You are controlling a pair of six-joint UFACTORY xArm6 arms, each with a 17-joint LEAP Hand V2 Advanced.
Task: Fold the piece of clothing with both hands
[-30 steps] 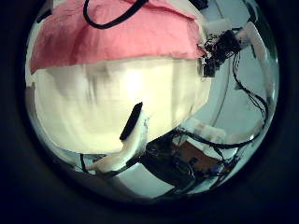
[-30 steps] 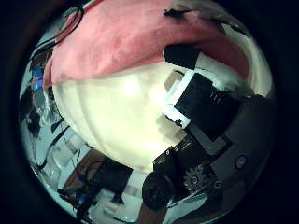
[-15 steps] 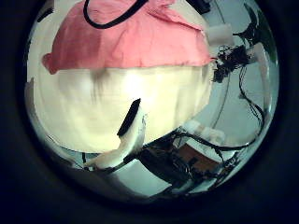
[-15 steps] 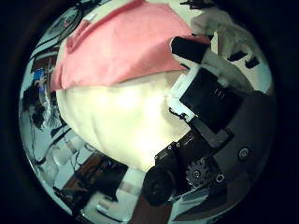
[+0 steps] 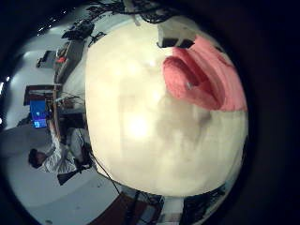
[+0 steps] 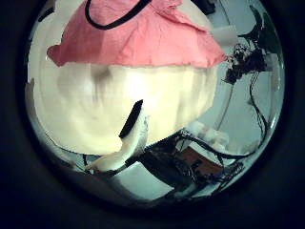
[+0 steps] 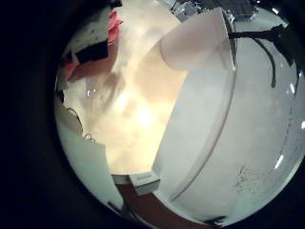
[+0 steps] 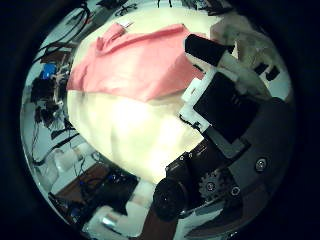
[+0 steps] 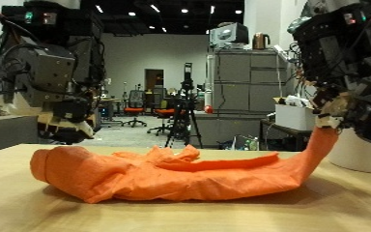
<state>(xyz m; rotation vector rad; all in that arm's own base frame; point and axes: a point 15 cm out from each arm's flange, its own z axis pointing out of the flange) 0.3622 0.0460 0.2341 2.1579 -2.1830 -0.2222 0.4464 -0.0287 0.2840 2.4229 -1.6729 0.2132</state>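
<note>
An orange piece of clothing (image 9: 185,174) lies bunched in a long heap on the wooden table (image 9: 18,208). My right hand (image 9: 333,106) has curled fingers pinching one end, which rises off the table in a strip. In the right thumb side palm view a fingertip (image 8: 200,50) rests on the cloth (image 8: 140,60). My left hand (image 9: 60,106) hovers just above the other end with relaxed fingers and holds nothing. Its finger (image 6: 129,138) shows over bare table (image 6: 95,105), beside the cloth (image 6: 133,43). The cloth (image 5: 202,80) also shows in the left little finger side palm view.
A white round container (image 9: 366,150) stands on the table close behind my right hand and also looms large in the right little finger side palm view (image 7: 200,43). Office furniture and chairs stand in the room beyond the table.
In the right thumb side palm view the cloth now looks smaller and farther off, so that hand has risen with the pinched end. The left thumb side palm view has barely changed.
</note>
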